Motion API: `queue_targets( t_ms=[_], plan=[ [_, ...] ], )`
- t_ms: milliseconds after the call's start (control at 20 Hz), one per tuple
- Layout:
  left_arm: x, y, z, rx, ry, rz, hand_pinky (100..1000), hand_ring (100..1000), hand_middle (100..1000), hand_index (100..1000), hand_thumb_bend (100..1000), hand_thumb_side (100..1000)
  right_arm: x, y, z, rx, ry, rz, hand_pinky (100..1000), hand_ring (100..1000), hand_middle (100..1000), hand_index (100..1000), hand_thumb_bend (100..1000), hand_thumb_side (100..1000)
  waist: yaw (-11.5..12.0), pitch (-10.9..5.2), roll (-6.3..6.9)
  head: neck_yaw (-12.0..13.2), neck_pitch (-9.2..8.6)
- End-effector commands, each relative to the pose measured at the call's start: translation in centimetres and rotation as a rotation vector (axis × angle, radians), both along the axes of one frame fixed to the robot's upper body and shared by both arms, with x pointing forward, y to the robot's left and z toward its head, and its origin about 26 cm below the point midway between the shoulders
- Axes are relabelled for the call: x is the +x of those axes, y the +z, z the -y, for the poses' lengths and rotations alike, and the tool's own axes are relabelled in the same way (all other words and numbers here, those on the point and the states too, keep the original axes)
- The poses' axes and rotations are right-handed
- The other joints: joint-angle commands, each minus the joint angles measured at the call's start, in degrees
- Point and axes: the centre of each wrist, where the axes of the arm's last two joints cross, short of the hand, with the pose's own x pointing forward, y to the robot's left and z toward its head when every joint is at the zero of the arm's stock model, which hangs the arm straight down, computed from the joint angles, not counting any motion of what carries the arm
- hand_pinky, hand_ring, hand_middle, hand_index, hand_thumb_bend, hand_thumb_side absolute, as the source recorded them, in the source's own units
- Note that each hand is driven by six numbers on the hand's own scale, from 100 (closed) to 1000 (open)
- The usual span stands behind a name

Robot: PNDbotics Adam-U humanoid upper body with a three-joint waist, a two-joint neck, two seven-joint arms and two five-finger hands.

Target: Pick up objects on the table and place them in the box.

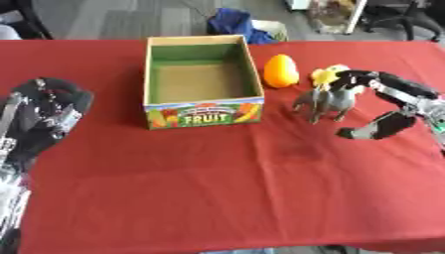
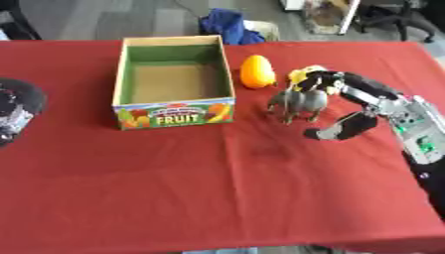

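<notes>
tablecloth (image 1: pixel 217 188) red | box (image 1: pixel 202 115) green inside, "FRUIT" print | orange fruit (image 1: pixel 281 71) | grey animal figure (image 1: pixel 326 103)

The right hand (image 2: pixel 347 106) reaches in from the right edge with fingers (image 2: pixel 323 79) spread forward and thumb (image 2: pixel 334 131) held apart below (nothing is clasped between them). The left hand (image 1: pixel 48 106) rests idle at the left edge.

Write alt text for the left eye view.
The robot's right hand reaches open around a grey toy animal on a red table, beside an orange fruit and an empty FRUIT box. The left hand rests at the left edge.
</notes>
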Motion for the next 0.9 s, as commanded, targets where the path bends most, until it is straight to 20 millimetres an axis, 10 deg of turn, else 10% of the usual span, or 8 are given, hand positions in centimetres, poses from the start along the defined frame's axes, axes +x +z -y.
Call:
queue_targets(
  t_ms=[50,900],
  plan=[
    [0.0,0.7,0.0,0.010,-0.010,0.022,619,574,562,609,562,382,0.5,0.8,0.1,-0.059,0.007,0.037,836,1000,770,913,523,362,0.0,-0.63,0.11,-0.4,-0.64],
    [0.1,0.8,0.1,0.007,-0.014,0.025,619,575,563,609,561,382,1.9,0.2,-1.5,-0.076,-0.129,0.202,810,1000,757,907,468,277,0.5,-0.58,0.47,-1.2,-1.17]
  ],
)
